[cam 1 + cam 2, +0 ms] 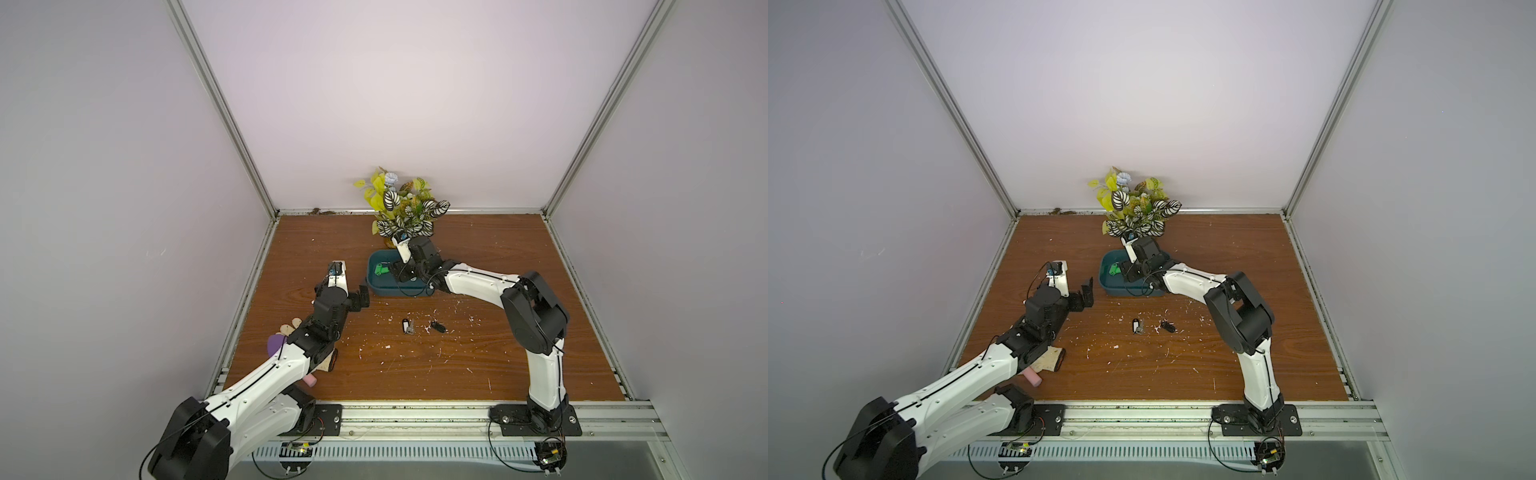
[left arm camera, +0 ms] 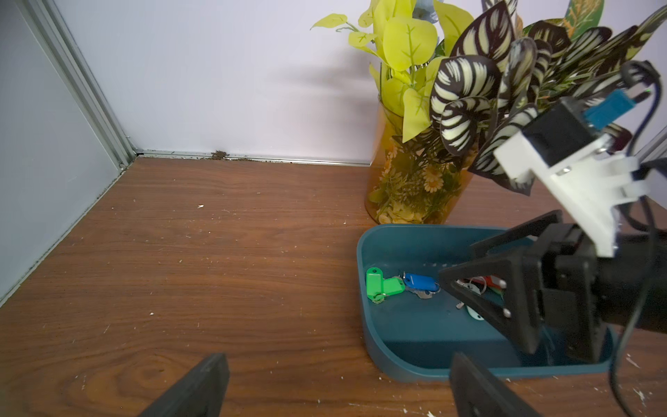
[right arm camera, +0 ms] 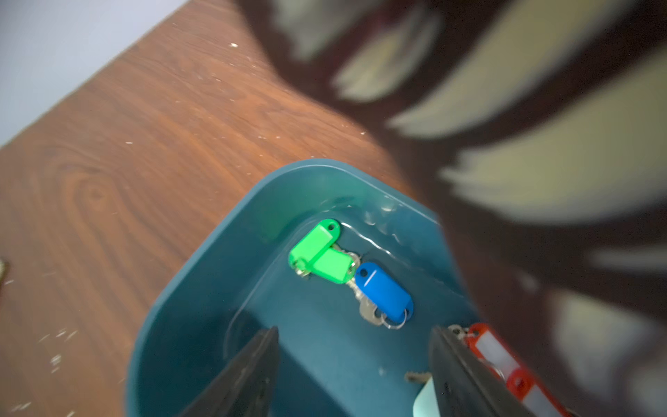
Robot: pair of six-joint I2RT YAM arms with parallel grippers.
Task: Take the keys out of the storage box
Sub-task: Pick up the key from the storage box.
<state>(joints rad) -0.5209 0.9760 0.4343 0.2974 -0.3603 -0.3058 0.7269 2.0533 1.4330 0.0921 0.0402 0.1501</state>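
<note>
Open and empty inside the box (image 3: 216, 252), the right jaws should straddle just the blue key (image 3: 384, 292) before pinching; left jaws hang wide open.

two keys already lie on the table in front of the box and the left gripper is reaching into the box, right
No: it is the right gripper that reaches into the storage box, as the left wrist view shows; the left gripper hangs open outside it. A tagged key and a black fob do lie on the table in front of it.
</note>
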